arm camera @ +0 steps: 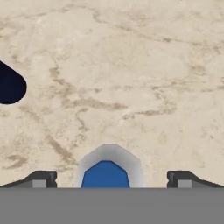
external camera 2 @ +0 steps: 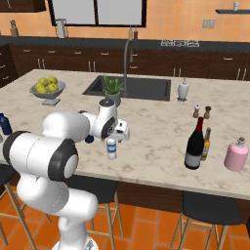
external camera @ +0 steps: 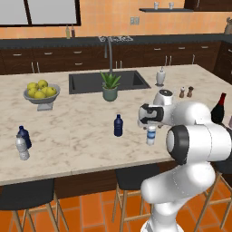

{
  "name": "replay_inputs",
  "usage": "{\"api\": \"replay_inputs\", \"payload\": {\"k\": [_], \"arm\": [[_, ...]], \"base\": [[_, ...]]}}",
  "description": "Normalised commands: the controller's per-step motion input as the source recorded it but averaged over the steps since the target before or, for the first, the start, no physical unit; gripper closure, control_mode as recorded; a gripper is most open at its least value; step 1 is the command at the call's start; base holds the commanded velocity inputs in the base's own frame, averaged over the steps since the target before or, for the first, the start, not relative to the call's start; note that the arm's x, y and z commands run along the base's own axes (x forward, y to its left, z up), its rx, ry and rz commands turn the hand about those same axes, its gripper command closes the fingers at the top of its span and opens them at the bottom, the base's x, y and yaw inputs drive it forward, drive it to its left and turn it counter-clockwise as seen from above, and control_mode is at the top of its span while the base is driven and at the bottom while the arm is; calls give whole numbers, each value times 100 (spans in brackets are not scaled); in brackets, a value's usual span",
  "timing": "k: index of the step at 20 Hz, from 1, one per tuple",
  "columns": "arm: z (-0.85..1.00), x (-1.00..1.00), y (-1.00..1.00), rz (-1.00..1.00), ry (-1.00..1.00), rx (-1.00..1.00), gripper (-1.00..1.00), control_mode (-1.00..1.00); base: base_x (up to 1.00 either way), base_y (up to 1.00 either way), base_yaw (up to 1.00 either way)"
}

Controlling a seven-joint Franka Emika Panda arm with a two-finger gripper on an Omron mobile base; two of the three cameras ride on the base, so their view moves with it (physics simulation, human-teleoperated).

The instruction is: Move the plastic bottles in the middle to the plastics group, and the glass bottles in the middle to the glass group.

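Marble bench point(external camera: 81, 136) lies under my end effector point(arm camera: 109, 179), which points straight down, fingers spread wide on either side of the clear bottle's blue cap point(arm camera: 105, 175); its label point(external camera: 151, 134) is unreadable. One slim dark blue bottle point(external camera: 118, 125) stands just beside, one wine bottle point(external camera 2: 195, 144) well apart.

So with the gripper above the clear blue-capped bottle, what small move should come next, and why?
Probably a straight descent. In the hand view the clear bottle's blue cap sits centred between the open fingertips, so the gripper looks aligned but above it. Lowering around the bottle and then closing should secure it.
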Motion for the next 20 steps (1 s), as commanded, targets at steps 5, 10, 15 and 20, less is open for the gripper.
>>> {"api": "replay_inputs", "payload": {"k": [5, 10, 15, 20], "arm": [[-28, -16, 3, 2, -11, 0, 100, -100], [6, -42, 9, 11, -7, 4, 100, -100], [44, -56, 44, 12, 1, 5, 100, -100], [15, -21, 89, 16, 0, 0, 100, -100]], "base": [[0, 0, 0], [0, 0, 0], [0, 0, 0], [0, 0, 0]]}}
